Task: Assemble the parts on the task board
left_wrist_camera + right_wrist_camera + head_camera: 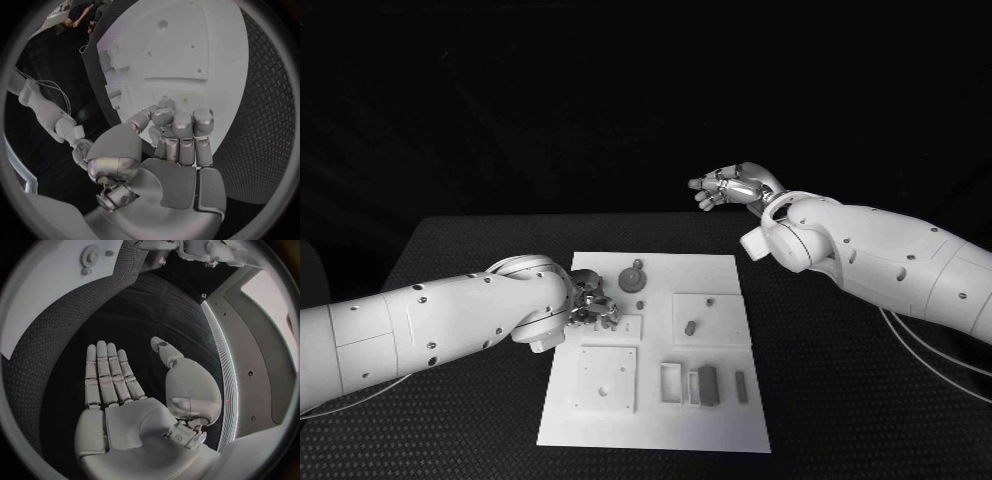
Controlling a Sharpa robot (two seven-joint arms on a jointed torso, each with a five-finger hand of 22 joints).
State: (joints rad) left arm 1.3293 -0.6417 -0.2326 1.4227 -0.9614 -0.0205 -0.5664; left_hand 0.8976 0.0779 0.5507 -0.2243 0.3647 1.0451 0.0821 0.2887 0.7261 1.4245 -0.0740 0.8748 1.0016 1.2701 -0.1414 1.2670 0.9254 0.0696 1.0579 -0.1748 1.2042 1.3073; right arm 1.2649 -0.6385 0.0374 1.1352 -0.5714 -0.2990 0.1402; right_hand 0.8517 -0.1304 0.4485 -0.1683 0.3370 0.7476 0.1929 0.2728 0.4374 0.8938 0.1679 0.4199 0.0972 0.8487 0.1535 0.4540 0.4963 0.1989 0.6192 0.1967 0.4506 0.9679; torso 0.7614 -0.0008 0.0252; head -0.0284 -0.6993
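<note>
The white task board (733, 420) lies in the middle of the black table. On it are a round grey gear-like part (635, 278), a small peg (689, 326) on a square plate, and several grey bars (708, 385) near the front. My left hand (594, 306) hovers low over the board's left edge with its fingers (181, 125) curled and the thumb close against them; whether a part sits between them is hidden. My right hand (733, 185) hangs high beyond the table's far edge, its fingers (106, 375) stretched flat and holding nothing. The right wrist view also catches the gear-like part (90, 255).
A square plate with holes (607, 378) sits on the board's front left, and a small open frame (672, 378) stands beside the bars. Bare black table (848, 400) lies on both sides of the board.
</note>
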